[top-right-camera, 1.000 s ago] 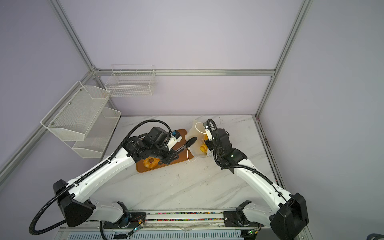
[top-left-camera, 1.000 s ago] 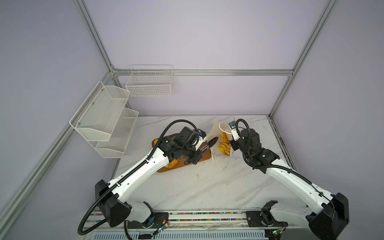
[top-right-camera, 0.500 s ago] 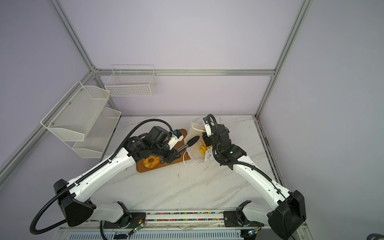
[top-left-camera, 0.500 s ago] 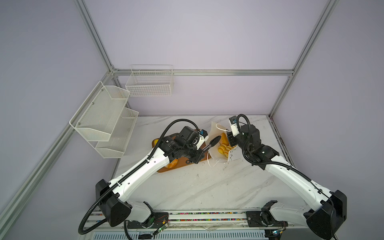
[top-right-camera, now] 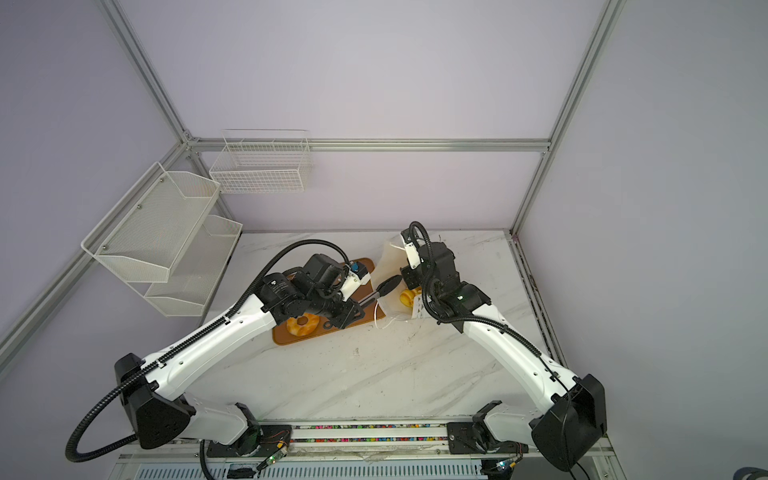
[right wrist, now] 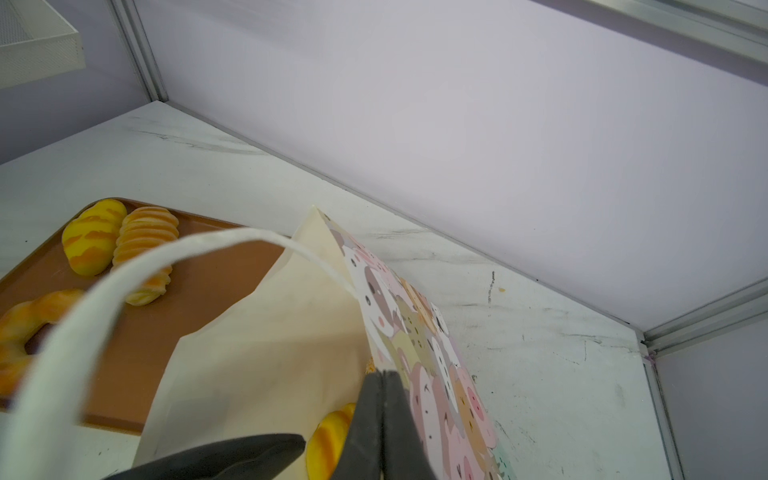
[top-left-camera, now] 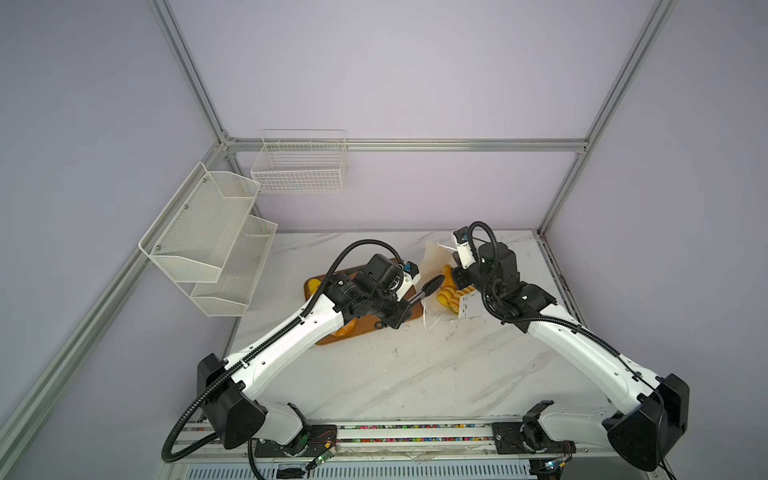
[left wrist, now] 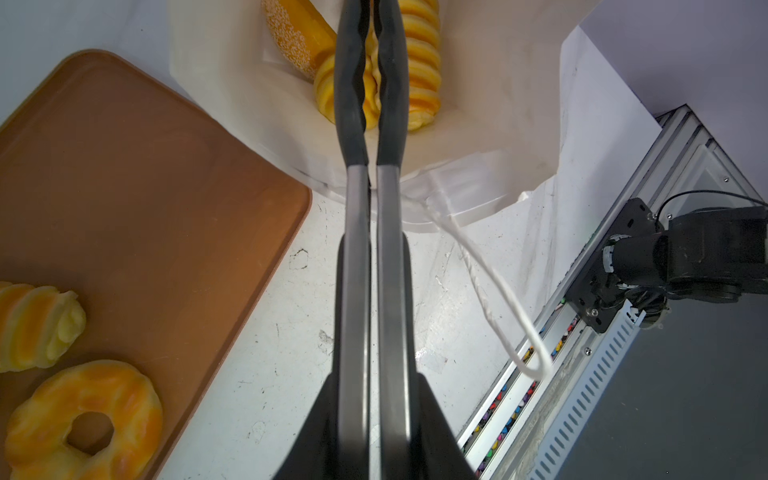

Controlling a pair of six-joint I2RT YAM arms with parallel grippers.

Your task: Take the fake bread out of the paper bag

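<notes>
The paper bag (top-left-camera: 434, 257) (top-right-camera: 388, 257) leans open toward the brown tray (top-left-camera: 365, 328), its printed wall (right wrist: 415, 332) turned to the right arm. Fake bread lies inside: a ridged loaf (left wrist: 424, 62) and a speckled piece (left wrist: 291, 37), both golden yellow. My left gripper (left wrist: 370, 415) is shut on metal tongs (top-left-camera: 432, 284) (top-right-camera: 388, 286). The tongs' black tips sit nearly together over the ridged loaf at the bag's mouth. My right gripper (right wrist: 382, 399) is shut on the bag's rim. A ring doughnut (left wrist: 83, 415) (top-right-camera: 302, 325) and ridged buns (right wrist: 120, 237) rest on the tray.
A white cord handle (left wrist: 498, 299) trails over the marble table toward the front rail (top-left-camera: 415, 432). The other handle (right wrist: 104, 291) arches close to the right wrist camera. Mesh shelves (top-left-camera: 208, 237) and a wire basket (top-left-camera: 299, 166) hang on the back left walls.
My right gripper closed fully and moved a little up and toward the back. The bag's mouth shifted with it. The left arm and tongs barely moved.
</notes>
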